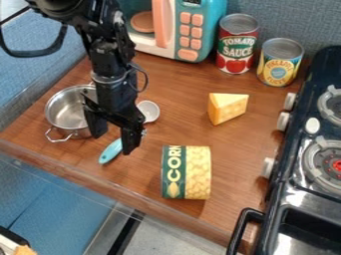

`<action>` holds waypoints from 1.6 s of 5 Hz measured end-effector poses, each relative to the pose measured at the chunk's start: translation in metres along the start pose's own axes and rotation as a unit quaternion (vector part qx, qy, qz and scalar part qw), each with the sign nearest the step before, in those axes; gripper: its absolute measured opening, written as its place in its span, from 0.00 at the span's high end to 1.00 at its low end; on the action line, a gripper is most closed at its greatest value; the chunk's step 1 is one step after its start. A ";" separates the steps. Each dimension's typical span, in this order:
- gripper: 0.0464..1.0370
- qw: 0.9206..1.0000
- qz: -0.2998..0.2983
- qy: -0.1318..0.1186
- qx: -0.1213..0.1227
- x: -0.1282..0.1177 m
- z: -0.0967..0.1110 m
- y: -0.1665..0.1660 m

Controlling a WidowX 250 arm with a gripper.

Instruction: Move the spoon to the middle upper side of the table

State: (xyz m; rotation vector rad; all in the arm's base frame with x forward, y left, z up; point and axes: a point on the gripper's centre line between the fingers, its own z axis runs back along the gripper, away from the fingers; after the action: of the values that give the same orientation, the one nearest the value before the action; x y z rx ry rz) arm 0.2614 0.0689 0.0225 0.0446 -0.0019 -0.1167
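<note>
Two fingers of the claw (114,143) stand wide apart above the blue-handled spoon (112,151), which lies between the metal pot (57,103) and corn can (186,172), near the front edge of the worktop (246,142). Centre the spoon's shaft, descend clear of the pot, then close squarely.

Black arm, thin dark looping cables, silvery ring.

Our slanted view from above
We look down, fairly near, across the brown wooden desk (246,142) toward the blue-grey speckled wall (299,20).
</note>
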 end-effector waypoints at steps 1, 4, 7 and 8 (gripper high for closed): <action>0.04 1.000 -0.002 0.013 -0.008 -0.003 -0.009 -0.003; 0.09 1.000 -0.014 -0.022 -0.010 0.002 -0.028 0.000; 0.72 1.000 -0.017 0.014 -0.001 0.003 -0.026 -0.003; 0.72 0.999 -0.028 0.014 -0.018 0.012 -0.016 -0.015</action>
State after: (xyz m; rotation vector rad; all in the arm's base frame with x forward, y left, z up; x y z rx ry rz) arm 0.2716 0.0536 0.0057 0.0112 0.0300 -0.1718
